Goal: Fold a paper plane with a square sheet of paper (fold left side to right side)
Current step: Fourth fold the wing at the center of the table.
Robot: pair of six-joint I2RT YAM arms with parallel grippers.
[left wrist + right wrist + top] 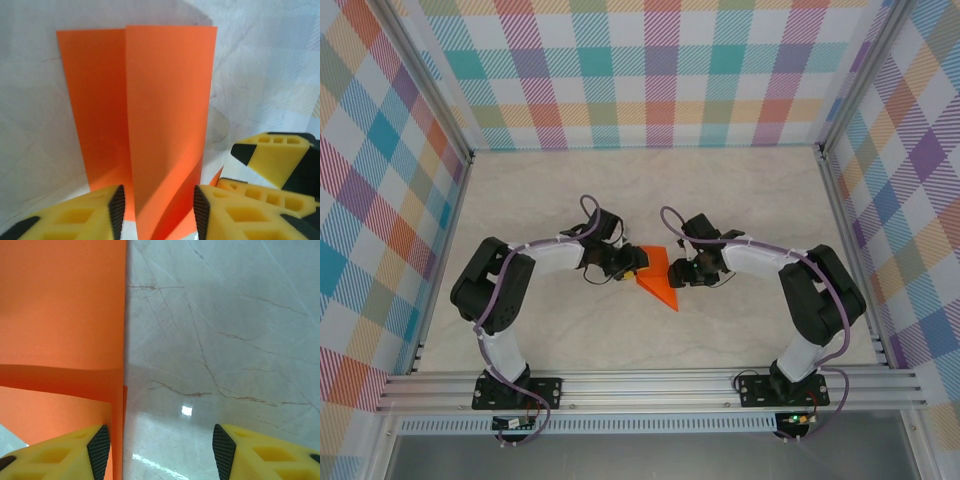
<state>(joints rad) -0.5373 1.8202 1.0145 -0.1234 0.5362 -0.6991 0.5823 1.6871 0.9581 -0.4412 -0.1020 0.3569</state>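
Yellow fingers [75, 220] of our left gripper [159, 207] are sitting along the bottom edge of the left wrist view. The jaws are standing apart and straddling a lifted flap of the square sheet of paper [170, 100]; whether they are squeezing it we cannot tell. We are judging that the flap is being raised so it can be carried across onto the other half. Beyond the pads, the orange sheet is running up the middle of the frame, the raised half overlapping the half on its left. Our right gripper [161, 445] is hanging released over the marble table [225, 340], gripping nothing. Its lower-left finger is just beside the sheet's straight edge, placed there, we are guessing, to press the crease. From above, the sheet is lying at centre frame between both grippers.
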